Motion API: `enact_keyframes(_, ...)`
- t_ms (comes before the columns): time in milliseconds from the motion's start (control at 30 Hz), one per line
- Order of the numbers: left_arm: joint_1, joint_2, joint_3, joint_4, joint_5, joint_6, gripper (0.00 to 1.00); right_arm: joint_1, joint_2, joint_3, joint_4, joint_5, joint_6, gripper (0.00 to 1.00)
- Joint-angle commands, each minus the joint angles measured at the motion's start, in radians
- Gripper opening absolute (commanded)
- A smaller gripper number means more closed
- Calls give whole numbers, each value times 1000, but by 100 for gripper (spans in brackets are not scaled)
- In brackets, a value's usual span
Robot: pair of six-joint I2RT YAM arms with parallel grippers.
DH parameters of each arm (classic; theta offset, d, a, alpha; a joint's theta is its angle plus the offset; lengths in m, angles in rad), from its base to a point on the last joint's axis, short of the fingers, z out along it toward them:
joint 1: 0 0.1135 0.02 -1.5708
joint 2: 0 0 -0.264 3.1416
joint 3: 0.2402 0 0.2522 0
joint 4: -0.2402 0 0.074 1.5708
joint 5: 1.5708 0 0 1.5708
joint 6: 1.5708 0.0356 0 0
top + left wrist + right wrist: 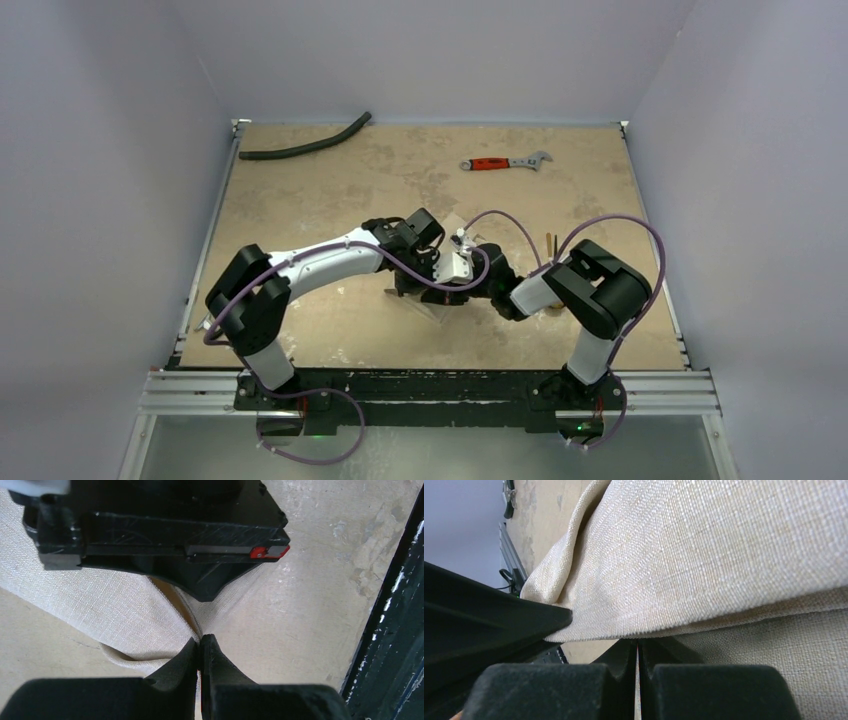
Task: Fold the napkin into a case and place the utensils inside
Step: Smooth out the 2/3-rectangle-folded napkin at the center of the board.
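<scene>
**Both claws pinching napkin at mid-desk**

Left claw (201,647) pressed together on a raised crease of the napkin (115,605). Right claw (638,647) likewise closed, nipping the hem of a lifted layer. The cloth lies mid-desk (330,190), mostly hidden under the wrists. One gold utensil (549,243) is just beside the right arm. Wrench (505,162) and hose (305,145) lie at the far edge.

Risks: the thin hem slipping out, an uneven pull skewing the fold, the crowded wrists colliding, the right arm knocking the utensil.
</scene>
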State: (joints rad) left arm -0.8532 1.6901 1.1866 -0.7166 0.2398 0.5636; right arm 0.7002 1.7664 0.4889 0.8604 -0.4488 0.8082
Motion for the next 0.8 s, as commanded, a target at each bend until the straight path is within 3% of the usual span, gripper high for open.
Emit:
enact_keyframes(0,-14,-40,-13,3,39,-25,0,5,26,-2,-19,22,-9,0)
enact_keyframes(267,-14,-25,-34,34,27,-12,0,4,-79,-10,-55,21,7,0)
enact_keyframes(633,-18,-6,-149,141,14,-19,0,-40,-298,18,-323,50,-71,0)
enact_keyframes(767,-19,6,-156,156,9,-16,0,-40,-283,-33,-313,42,-82,0)
